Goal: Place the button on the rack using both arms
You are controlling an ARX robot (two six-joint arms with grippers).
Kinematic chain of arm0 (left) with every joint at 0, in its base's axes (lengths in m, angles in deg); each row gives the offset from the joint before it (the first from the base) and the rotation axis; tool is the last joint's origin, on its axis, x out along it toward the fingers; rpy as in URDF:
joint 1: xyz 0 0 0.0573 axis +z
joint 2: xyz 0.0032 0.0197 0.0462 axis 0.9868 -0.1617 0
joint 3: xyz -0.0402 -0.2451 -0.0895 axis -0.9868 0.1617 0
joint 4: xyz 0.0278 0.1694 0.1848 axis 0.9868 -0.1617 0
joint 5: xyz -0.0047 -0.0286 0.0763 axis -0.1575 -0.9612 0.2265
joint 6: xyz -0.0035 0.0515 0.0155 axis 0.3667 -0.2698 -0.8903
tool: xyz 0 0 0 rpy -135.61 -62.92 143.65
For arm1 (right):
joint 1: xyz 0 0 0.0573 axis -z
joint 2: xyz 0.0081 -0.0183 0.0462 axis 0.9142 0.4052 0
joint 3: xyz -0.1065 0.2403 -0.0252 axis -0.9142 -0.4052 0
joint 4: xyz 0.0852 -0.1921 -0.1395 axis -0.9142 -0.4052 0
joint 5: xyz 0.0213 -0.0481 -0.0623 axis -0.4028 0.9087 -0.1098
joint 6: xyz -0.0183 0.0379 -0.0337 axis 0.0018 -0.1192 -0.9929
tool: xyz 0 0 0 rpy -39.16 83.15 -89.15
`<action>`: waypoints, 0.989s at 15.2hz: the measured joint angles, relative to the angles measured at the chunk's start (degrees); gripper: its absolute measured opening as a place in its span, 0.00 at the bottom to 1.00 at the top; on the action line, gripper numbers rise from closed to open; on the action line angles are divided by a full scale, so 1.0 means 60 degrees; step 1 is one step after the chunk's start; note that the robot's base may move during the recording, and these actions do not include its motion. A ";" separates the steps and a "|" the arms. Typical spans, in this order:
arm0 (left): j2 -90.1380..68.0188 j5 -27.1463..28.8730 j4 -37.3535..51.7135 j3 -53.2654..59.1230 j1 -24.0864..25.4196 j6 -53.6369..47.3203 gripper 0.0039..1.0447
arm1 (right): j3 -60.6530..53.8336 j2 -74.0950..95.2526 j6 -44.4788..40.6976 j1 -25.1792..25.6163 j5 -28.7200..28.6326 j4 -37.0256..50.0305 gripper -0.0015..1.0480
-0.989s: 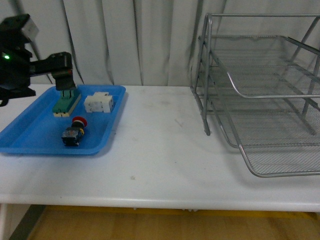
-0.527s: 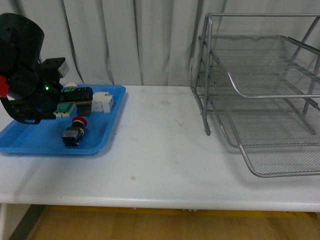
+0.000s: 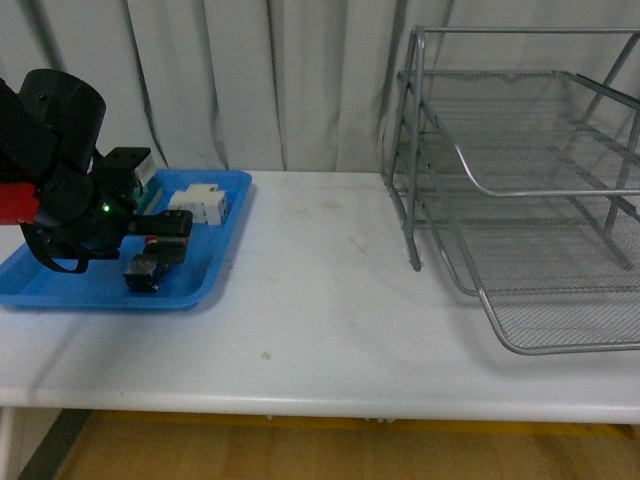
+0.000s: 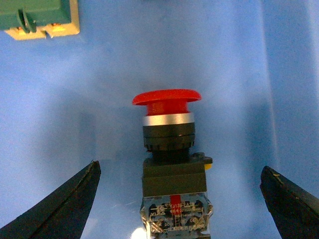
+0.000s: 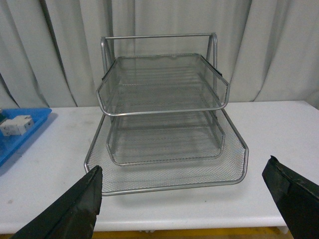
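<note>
The button [image 4: 168, 144] lies on its side in the blue tray [image 4: 75, 109], red cap pointing away from my wrist. My left gripper [image 4: 179, 169] is open, and its two black fingertips [image 4: 82, 191] stand on either side of the button's dark body without touching it. In the front view the left arm [image 3: 60, 190] hangs over the tray and the button's dark body [image 3: 143, 272] shows below the gripper [image 3: 165, 228], with a bit of the red cap visible between the fingers. The silver rack [image 3: 480, 190] stands at the right. My right gripper [image 5: 183, 167] is open in front of the rack [image 5: 164, 114], holding nothing.
A green-and-cream switch block [image 4: 40, 20] and a white terminal block [image 3: 198, 203] also lie in the blue tray [image 3: 60, 285]. White table surface [image 3: 320, 300] stretches between tray and rack. Grey curtains hang behind.
The left arm has swung from the green switch block at the tray's back toward the front and lowered, bringing its gripper over the button. The button and rack have not moved.
</note>
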 joint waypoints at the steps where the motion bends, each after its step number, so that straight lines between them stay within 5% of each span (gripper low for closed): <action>1: -0.0051 0.0066 0.0047 -0.0069 -0.0033 -0.0098 0.94 | 0.0000 0.0000 0.0000 0.0000 0.0000 0.0000 0.94; 10: -0.0444 0.0157 -0.0142 -0.0204 -0.0073 -0.0310 0.94 | 0.0000 0.0000 0.0000 0.0000 0.0000 0.0000 0.94; 11: -0.0459 0.0153 -0.0138 -0.0204 -0.0084 -0.0313 0.90 | 0.0000 0.0000 0.0000 0.0000 0.0000 0.0000 0.94; 15: -0.0568 0.0182 -0.0117 -0.0291 -0.0131 -0.0302 0.48 | 0.0000 0.0000 0.0000 0.0000 0.0000 0.0000 0.94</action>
